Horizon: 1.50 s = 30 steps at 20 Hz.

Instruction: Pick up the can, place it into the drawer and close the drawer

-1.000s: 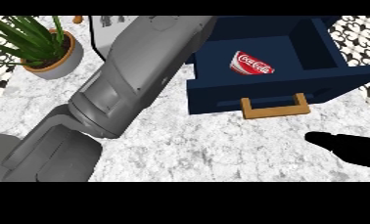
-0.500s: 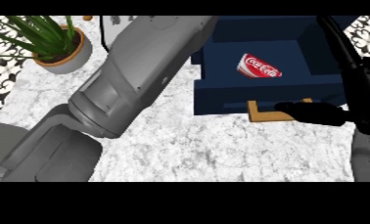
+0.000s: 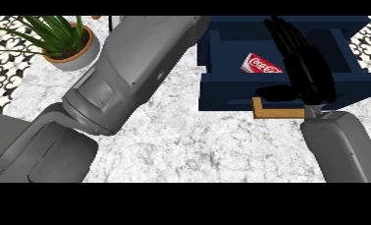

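From above, we looked down on a marble counter (image 3: 196,145). The red can (image 3: 261,65) lay on its side inside the open blue drawer (image 3: 217,84), its long axis running roughly left to right. Our right hand (image 3: 303,67) hung over the drawer's right part, fingers straight and spread, thumb pointing left above the wooden handle (image 3: 270,113). The can sat just left of that hand. Our left forearm (image 3: 134,71) crossed the counter; its hand was out of sight. We judged that only closing remained, and the right hand was nearer. A potted plant (image 3: 65,42) stood far left.
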Available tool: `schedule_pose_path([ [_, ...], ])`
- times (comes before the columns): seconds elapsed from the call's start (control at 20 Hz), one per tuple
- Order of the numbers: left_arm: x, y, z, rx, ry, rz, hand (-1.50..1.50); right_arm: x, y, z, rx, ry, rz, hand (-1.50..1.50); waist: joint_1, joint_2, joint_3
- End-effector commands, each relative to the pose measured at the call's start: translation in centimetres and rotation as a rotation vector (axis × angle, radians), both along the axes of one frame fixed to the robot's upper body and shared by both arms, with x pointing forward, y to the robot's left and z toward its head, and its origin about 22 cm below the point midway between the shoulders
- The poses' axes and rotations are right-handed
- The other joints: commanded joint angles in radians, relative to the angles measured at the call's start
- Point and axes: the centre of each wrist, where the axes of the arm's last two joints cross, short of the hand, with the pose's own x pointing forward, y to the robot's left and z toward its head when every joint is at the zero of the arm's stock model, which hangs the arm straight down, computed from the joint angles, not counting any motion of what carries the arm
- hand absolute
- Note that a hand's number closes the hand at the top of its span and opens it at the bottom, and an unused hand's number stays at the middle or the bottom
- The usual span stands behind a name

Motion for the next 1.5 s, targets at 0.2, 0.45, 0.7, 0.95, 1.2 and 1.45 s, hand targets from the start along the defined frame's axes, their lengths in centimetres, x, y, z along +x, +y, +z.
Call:
schedule_pose_path([
  [0.2,0.9,2.5,-0.1,0.003,-0.003,0.017,-1.50,5.7,1.5,-2.8,-0.074,-0.027,-0.026,-1.50,0.028,-0.003,0.000],
  [0.45,1.1,4.0,1.3,0.010,0.013,0.027,-1.50,7.2,1.3,-5.3,-0.113,-0.075,-0.122,-1.50,0.056,-0.011,0.000],
  [0.7,1.4,6.2,1.0,0.005,0.009,0.015,-1.50,9.0,3.5,-5.6,-0.106,-0.144,-0.172,-1.50,0.066,-0.011,-0.001],
  [0.95,1.6,8.1,2.1,0.007,0.020,0.039,-1.50,11.2,4.6,-3.8,-0.119,-0.188,-0.198,-1.50,0.074,-0.006,0.000],
  [1.2,0.9,7.7,0.2,0.013,0.031,0.007,-1.50,12.9,4.9,-1.0,-0.113,-0.217,-0.232,-1.50,0.107,-0.005,-0.001],
  [1.45,0.9,10.0,0.9,0.027,0.026,0.022,-1.50,13.9,3.7,0.9,-0.115,-0.239,-0.231,-1.50,0.107,-0.002,0.000],
])
